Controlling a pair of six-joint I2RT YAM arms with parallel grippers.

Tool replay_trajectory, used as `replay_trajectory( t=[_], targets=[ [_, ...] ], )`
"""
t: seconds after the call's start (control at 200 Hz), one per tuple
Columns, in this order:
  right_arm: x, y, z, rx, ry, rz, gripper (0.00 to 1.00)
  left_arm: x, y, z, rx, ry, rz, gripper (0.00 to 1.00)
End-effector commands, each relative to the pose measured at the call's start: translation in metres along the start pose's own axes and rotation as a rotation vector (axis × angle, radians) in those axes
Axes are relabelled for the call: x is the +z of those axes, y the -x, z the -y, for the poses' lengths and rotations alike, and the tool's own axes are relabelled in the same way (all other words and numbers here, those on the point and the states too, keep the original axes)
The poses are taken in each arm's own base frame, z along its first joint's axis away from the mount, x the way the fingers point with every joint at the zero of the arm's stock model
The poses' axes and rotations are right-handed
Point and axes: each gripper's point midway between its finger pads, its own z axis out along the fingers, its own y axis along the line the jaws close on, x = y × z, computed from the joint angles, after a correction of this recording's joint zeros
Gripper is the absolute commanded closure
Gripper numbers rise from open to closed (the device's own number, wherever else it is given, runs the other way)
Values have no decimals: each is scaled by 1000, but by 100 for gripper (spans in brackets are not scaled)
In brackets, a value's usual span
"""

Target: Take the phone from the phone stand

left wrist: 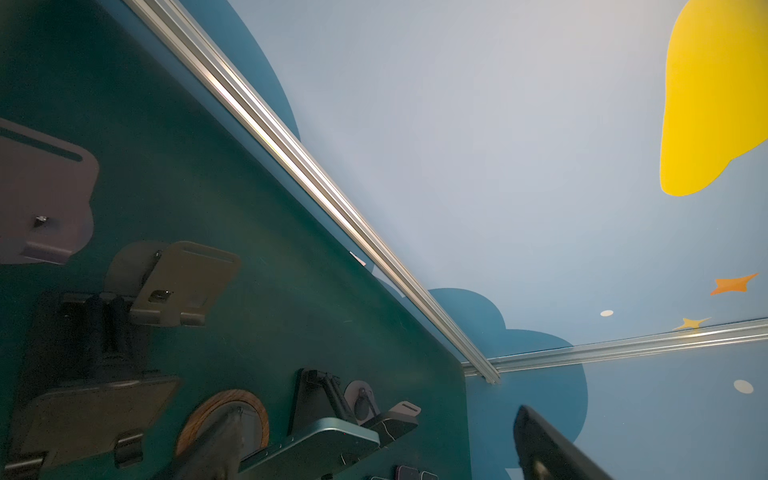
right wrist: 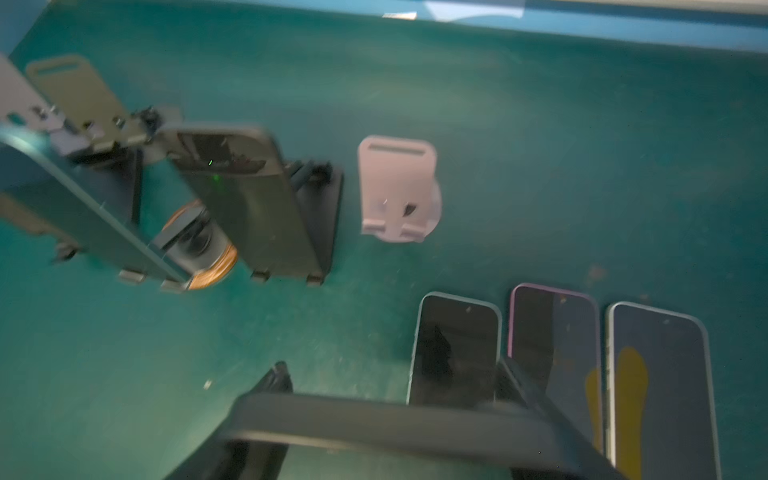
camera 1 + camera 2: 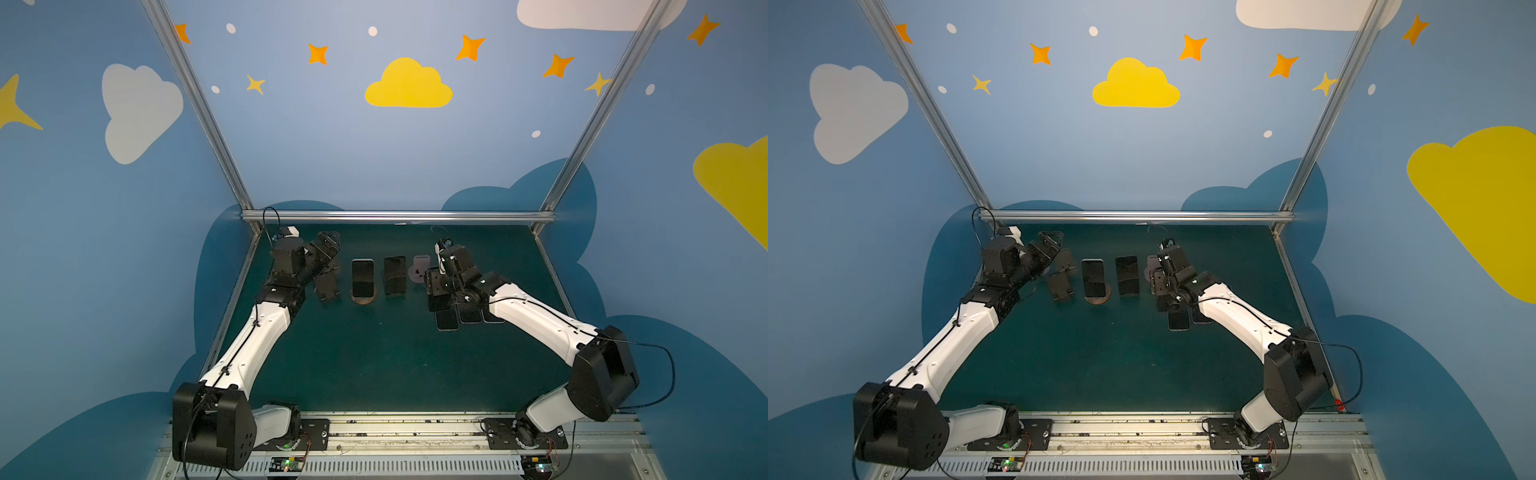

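Nearest me on the surface point(image 3: 374, 365), toward its right edge, three flat phones point(image 2: 552, 332) lay side by side, screens up. Just over their far ends, my right tool point(image 3: 435, 293) was clamped tight on the phone point(image 2: 374, 419). It held the phone off every stand, and the wrist view showed the phone's dark body lying across the fingers point(image 2: 276, 380).

Beyond that, a row of stands ran along the far half of the surface. The pink stand point(image 2: 397, 187) stood empty just beside the right tool. Next to it the black stand point(image 2: 328, 208) carried a dark phone point(image 3: 395, 272), and the wood stand point(image 3: 364, 300) carried a second phone point(image 3: 362, 276). An empty stand point(image 3: 328, 289) closed the row on the left.

By the far left corner, my left tool point(image 3: 328, 243) had its jaws spread wide and held nothing.
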Motion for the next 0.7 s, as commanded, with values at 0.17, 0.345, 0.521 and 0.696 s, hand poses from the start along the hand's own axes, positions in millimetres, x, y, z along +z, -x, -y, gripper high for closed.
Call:
replay_trajectory(
  t=[0.17,0.345,0.521,0.696],
  targets=[
    [-33,-23,6,93,-21,-95,38,-5,-2,11,29,-31,6,0],
    [-43,-60,20,122,-74,-220,39,-5,-5,13,32,-35,-1,0],
    [-48,-93,26,155,-72,-276,40,-6,-9,17,41,-41,-6,0],
    [-53,-121,30,182,-70,-302,41,-5,-13,18,48,-43,-16,0]
  ],
)
